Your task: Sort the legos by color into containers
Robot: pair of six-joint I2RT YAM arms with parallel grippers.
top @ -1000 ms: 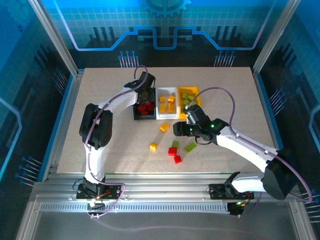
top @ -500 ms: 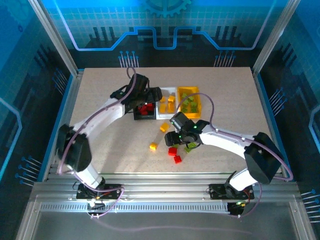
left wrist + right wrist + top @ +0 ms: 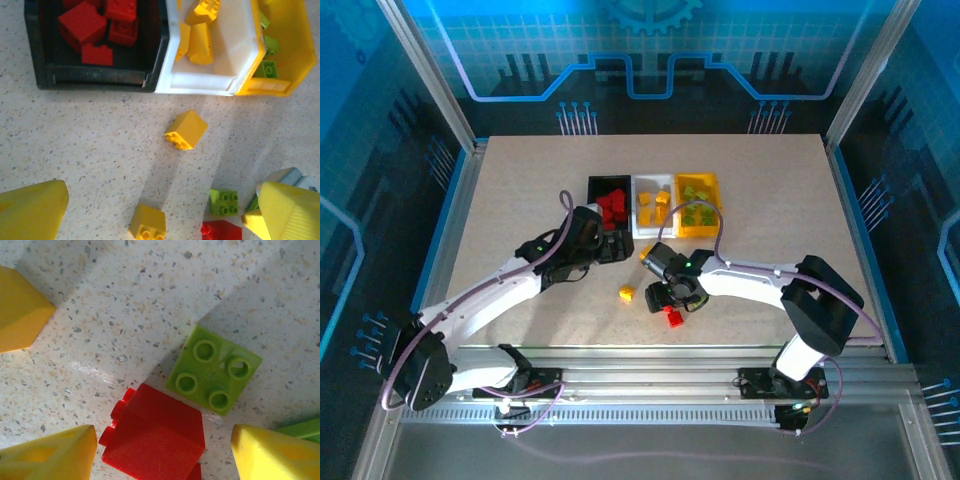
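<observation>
right wrist view: your right gripper (image 3: pixel 160 460) hangs with fingers spread wide over the red brick (image 3: pixel 155 440) on the table (image 3: pixel 125 300), the lime green brick (image 3: pixel 214 370) just beside it. centre on the red one before you drop, so the right finger clears the green, and pinch its flat sides, not the studs. it belongs in the black bin (image 3: pixel 95 80). your left gripper (image 3: pixel 157 215), fingers apart too and empty, hovers above a loose yellow brick (image 3: pixel 186 130) near the white bin (image 3: pixel 200 85).
</observation>
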